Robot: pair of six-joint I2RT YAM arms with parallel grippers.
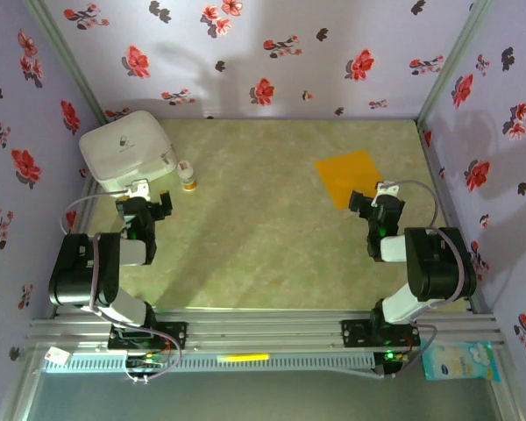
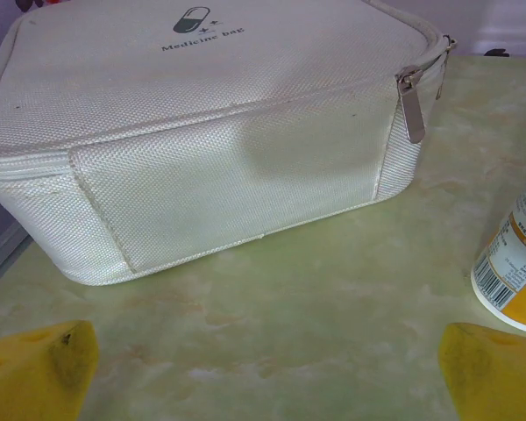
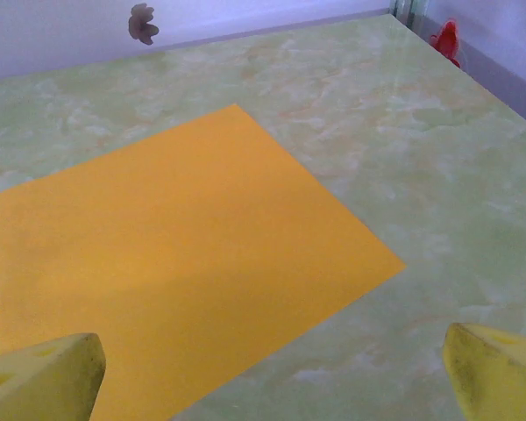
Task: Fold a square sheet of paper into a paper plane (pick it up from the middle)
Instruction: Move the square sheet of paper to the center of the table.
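The square sheet of paper [image 1: 349, 177] is bright orange and lies flat on the green marbled table at the back right, with no fold showing. My right gripper [image 1: 373, 200] is open at the sheet's near edge. In the right wrist view the sheet [image 3: 184, 254] spreads ahead of the right gripper [image 3: 272, 373], with yellow fingertips [image 3: 44, 377] at both lower corners and nothing between them. My left gripper [image 1: 149, 202] is open at the left of the table, far from the sheet. The left gripper [image 2: 267, 368] holds nothing in its wrist view.
A white medicine bag [image 1: 127, 145] sits at the back left, right in front of the left gripper [image 2: 202, 132]. A small white bottle [image 1: 187, 174] with an orange label stands beside it [image 2: 517, 272]. Flowered walls close in the table on three sides.
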